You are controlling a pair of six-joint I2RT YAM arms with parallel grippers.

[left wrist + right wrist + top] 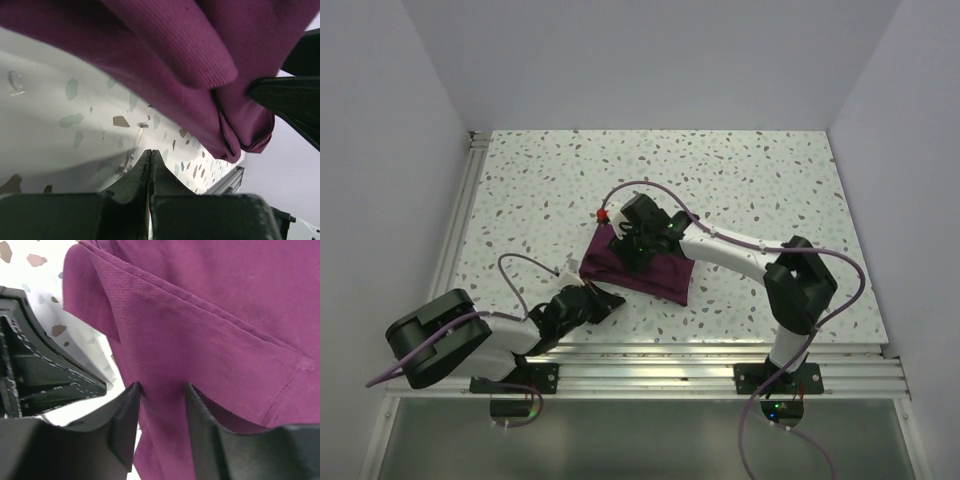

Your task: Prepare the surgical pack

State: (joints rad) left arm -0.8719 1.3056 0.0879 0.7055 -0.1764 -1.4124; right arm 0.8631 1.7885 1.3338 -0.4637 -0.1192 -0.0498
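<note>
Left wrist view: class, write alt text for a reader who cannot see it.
A folded deep purple-maroon surgical pack cloth fills the top of the frame, its bunched corner at right, over a white speckled table. Below it, the left gripper has its black fingers pressed shut on nothing.

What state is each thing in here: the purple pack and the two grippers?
surgical pack: folded into a rectangular bundle, lying on the table.
left gripper: shut, holding nothing, low by the pack's near edge.
right gripper: jaws apart, down on the pack, a fold of cloth in the gap.
</note>
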